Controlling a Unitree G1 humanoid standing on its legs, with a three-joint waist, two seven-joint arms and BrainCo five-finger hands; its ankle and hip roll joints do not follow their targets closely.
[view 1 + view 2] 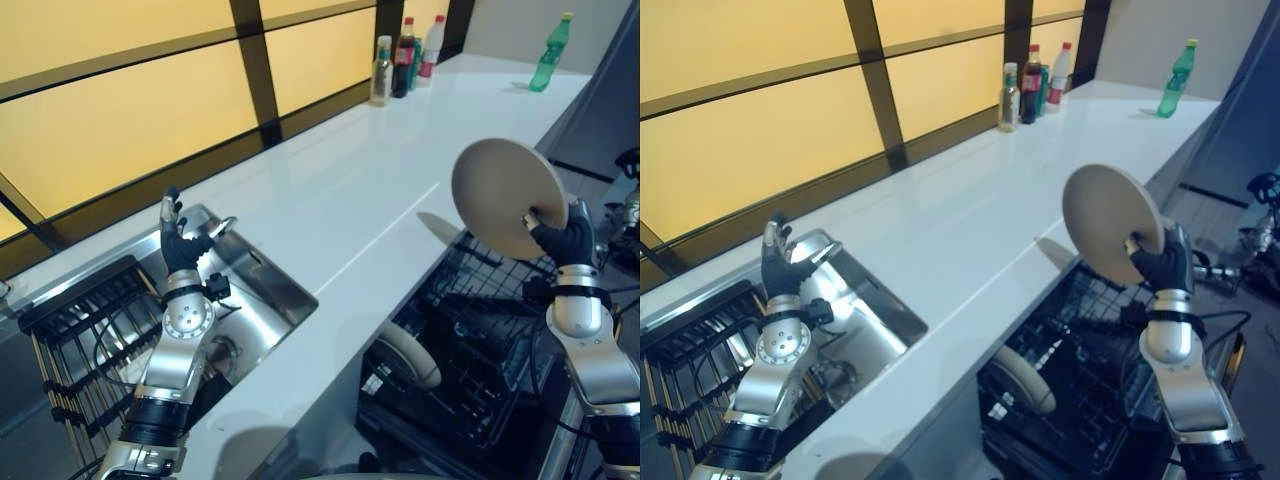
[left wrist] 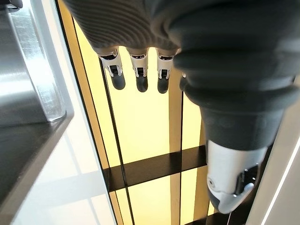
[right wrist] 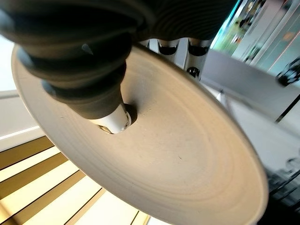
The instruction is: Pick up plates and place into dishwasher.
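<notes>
The plate [image 1: 506,194] is pinched at its rim by the right hand [image 1: 566,238], tilted above the dishwasher rack [image 1: 480,350].

— What lies under the right hand [image 1: 566,238]?
— The open dishwasher rack [image 1: 470,370]; its black wires stand bare directly below, but a plate [image 1: 410,356] is slotted at the rack's end, farther toward the left hand [image 1: 180,243].
— And beside it?
— The white table [image 1: 340,210] is bare there; bottles [image 1: 403,58] stand well beyond.
</notes>
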